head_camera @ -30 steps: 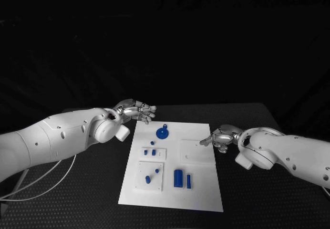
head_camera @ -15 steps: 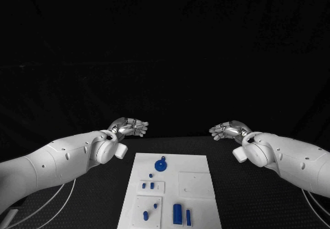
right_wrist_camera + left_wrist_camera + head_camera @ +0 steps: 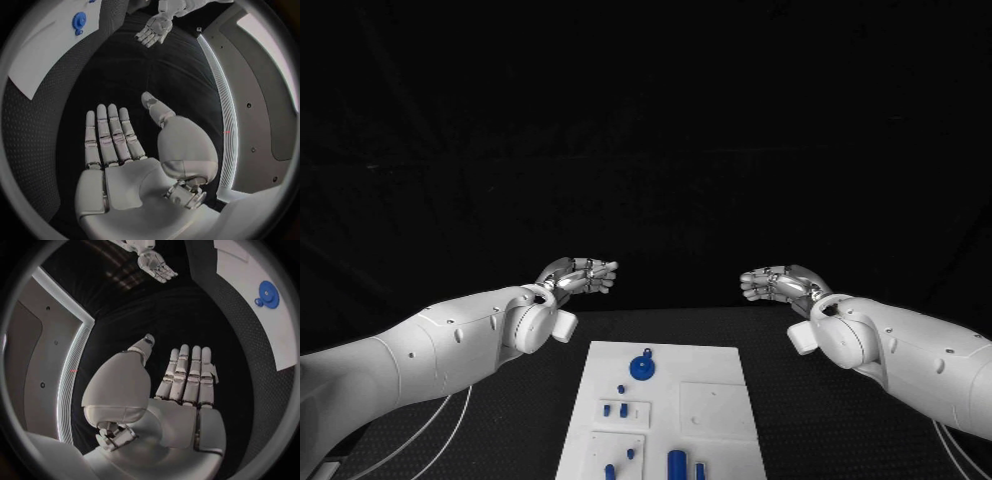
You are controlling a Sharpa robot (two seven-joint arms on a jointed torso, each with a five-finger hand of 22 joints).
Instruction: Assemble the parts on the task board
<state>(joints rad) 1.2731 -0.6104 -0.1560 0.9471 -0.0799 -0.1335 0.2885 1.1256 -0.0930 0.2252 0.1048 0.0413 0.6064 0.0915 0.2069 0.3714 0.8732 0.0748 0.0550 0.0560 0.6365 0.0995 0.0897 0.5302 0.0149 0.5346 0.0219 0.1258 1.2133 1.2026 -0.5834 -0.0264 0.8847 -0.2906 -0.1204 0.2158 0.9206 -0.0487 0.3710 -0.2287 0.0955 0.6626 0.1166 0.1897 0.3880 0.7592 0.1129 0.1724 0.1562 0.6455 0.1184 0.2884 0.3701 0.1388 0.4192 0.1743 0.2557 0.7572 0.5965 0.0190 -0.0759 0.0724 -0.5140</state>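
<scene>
Hands off board, assembly looked unfinished.
Board sat lower centre w/ blue parts loose on it; left hand mid-left & right hand mid-right, both raised, fingers spread, holding nothing.

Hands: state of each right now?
Left hand: open, fingers straight, holding nothing.
Right hand: open, fingers straight, holding nothing.

Task board near end cut off by head view's lower edge; small parts perhaps pegs, too small to tell.
</scene>
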